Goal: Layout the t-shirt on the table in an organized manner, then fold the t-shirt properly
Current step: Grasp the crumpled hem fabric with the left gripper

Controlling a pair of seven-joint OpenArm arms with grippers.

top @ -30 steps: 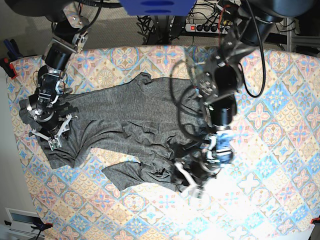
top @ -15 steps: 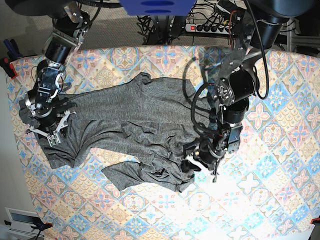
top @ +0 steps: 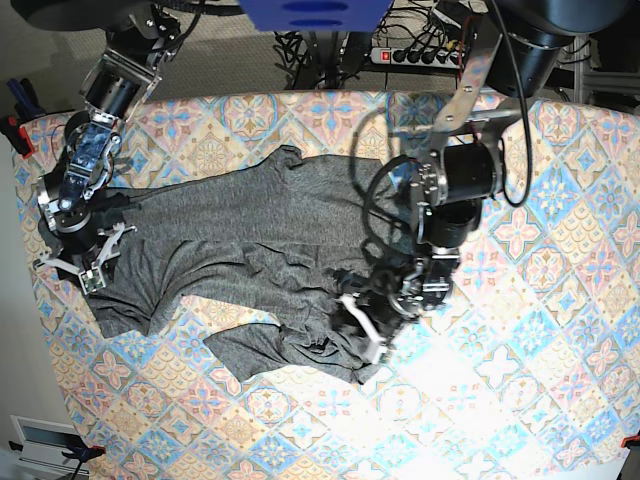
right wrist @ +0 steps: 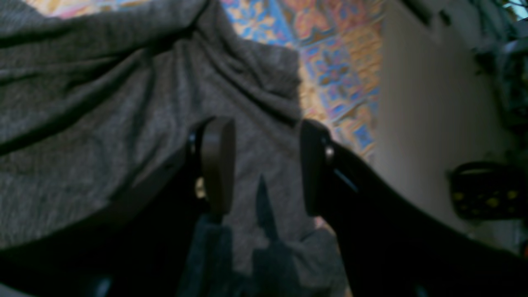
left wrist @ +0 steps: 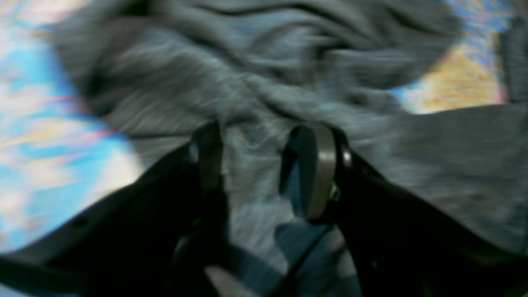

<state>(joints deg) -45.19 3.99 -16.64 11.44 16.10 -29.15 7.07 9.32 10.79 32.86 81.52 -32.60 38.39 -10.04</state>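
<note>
Base view: both claws [top: 365, 335] [top: 88, 268] spread apart over rumpled t-shirt [top: 260, 240], power strip [top: 410, 55] behind table [top: 560, 300]

T-shirt [top: 260, 240]: dark heathered grey, thin jersey, no print. Lies spread crosswise over the middle of the table [top: 560, 330], rumpled, not flat. Upper half fairly smooth. Lower half bunched into ridges and folds, thickest at the near edge toward the base view's right. One flap of cloth sticks out along the near edge, folded partly over itself. A small point of fabric juts up at the far edge. At the base view's left the shirt ends in a broad squared section near the table's side edge.

Table: covered in a pastel tile-pattern cloth, blue, pink and cream diamonds with floral medallions; bright glare on the near right part.
</note>
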